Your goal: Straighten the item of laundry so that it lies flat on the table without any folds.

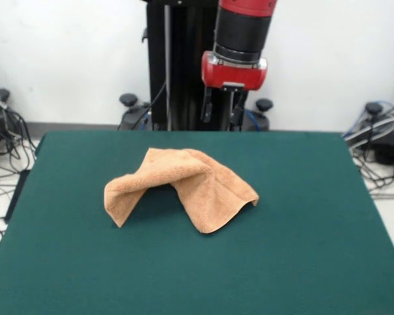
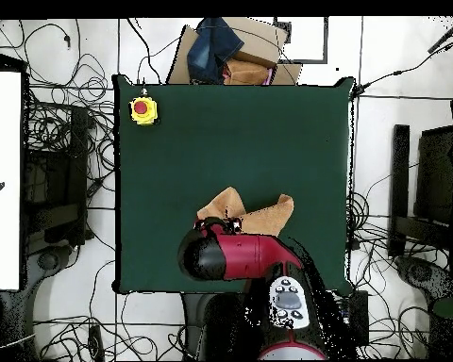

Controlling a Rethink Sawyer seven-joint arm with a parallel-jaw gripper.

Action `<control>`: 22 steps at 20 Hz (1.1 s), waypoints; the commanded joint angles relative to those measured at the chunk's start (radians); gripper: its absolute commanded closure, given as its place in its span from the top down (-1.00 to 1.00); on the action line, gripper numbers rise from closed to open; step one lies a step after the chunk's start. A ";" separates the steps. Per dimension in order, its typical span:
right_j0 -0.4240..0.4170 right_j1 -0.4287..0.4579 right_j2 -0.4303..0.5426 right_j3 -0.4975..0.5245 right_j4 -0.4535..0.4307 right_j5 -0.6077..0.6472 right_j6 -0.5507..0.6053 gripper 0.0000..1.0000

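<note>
While the gripper [image 1: 222, 110] hangs above the far side of the table [image 1: 315, 262], clear of the cloth and holding nothing, you have a towel [image 1: 184, 187] that is well short of flat. Fingers point down under the red wrist; the gap betw. them reads as clear in the front view, and they are almost fully open.

Towel posn: roughly mid-table in the front view, nearer the robot's edge than the camera's. It is folded over itself, tented along a ridge, w/ one lobe drooping to the picture's left and a corner pointing toward the camera. In the overhead view the arm [image 2: 235, 256] covers part of it; only two peach lobes [image 2: 254, 212] show past the red housing.

Risks, as I judge them:
- Pinch on the ridge prob. grabs both layers, so the fold lifts as a unit and drops back doubled.
- Pull toward the robot's edge could drag cloth off the table; little green margin shows there overhead.
- Terry on felt likely grips, so a drag may bunch rather than slide.
- Arm hides the cloth from above, so you can misjudge which corner is free.

Count: 1 towel, 1 table, 1 arm w/ 1 gripper, 1 yellow box w/ red button [image 2: 142, 109] at a table corner, well apart from the towel.
</note>
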 commanded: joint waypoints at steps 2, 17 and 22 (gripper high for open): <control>0.001 -0.022 0.048 -0.061 0.053 0.231 0.088 1.00; 0.024 0.108 0.081 -0.356 0.038 0.405 0.096 1.00; 0.021 0.144 0.083 -0.408 0.058 0.455 0.100 1.00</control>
